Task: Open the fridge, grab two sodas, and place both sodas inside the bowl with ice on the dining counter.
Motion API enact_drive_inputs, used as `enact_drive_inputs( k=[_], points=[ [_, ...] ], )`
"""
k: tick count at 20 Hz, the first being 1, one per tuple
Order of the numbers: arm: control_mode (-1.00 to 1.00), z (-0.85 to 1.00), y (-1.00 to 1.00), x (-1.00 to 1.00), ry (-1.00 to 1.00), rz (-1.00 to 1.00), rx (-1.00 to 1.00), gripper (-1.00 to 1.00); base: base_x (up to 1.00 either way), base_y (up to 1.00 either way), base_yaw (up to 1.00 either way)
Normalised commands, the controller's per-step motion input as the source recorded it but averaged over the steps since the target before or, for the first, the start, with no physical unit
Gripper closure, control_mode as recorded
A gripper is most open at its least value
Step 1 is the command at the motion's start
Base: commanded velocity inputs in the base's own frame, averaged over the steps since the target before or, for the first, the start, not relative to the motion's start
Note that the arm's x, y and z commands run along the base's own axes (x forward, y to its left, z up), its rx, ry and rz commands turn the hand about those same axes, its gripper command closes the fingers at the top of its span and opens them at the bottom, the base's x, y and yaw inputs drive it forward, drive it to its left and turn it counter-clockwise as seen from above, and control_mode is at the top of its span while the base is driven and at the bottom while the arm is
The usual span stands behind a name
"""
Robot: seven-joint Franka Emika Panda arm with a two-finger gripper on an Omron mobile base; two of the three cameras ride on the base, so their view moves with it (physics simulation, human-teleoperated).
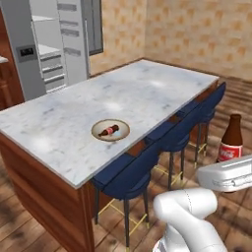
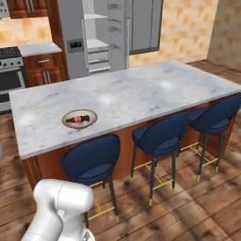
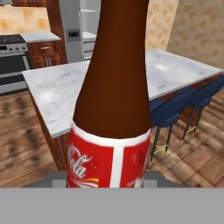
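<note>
Second soda bottle [image 3: 113,87] fills hand view, fingers clamped on it, held off the table's [image 1: 147,88] stool side. First soda [image 1: 109,130] lies in ice bowl [image 1: 123,134]; fridge [image 2: 101,37] open. Placement remains.

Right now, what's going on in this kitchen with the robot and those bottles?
The robot arm is carrying a soda bottle upright in its fingers, out over the wood floor on the stool side of the dining counter. A first soda bottle already lies on its side in the bowl with ice near the counter's edge. Behind the counter, the fridge stands with a door open, its shelves showing. So one soda is delivered, and the second is not yet in the bowl.
</note>
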Motion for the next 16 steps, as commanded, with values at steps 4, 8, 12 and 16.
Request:
enact_drive_inputs(
  k=[4, 8, 12, 16],
  points=[
    [1.0, 0.0, 0.0, 0.0, 0.0, 0.0, 0.0, 1.0, 0.0, -0.73, 0.36],
    [1.0, 0.0, 0.0, 0.0, 0.0, 0.0, 0.0, 1.0, 0.12, -0.54, 0.42],
    [1.0, 0.0, 0.0, 0.0, 0.0, 0.0, 0.0, 1.0, 0.28, -0.42, 0.48],
    [1.0, 0.0, 0.0, 0.0, 0.0, 0.0, 0.0, 1.0, 0.35, -0.42, 0.49]
  ],
)
